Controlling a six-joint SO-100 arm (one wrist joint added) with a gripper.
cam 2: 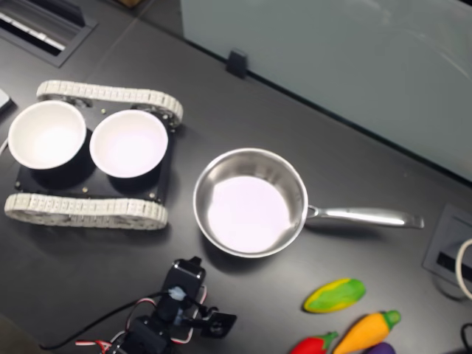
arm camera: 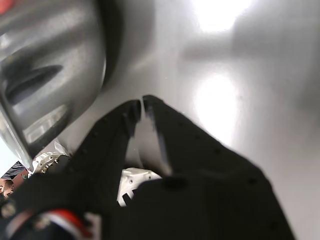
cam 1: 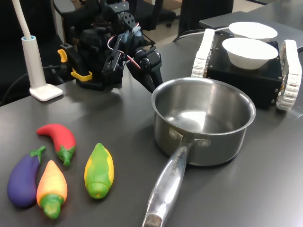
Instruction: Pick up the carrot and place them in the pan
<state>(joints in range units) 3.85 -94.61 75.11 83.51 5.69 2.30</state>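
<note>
Toys and bowls on the dark table [cam 1: 118, 123]

In the first exterior view, corn [cam 1: 99, 170], chili [cam 1: 59, 137] and eggplant [cam 1: 22, 179] lie at 8 o'clock; two white bowls [cam 1: 249, 52] sit on a tracked base [cam 1: 246, 75] at 2 o'clock.

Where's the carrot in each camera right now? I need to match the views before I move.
Wrist view: carrot not in it; the closed, empty jaws and the pan wall show.
First exterior view: carrot near the bottom-left corner, between eggplant and corn.
Second exterior view: carrot at the bottom right, below the corn.
Shared landmark: the pan.
</note>
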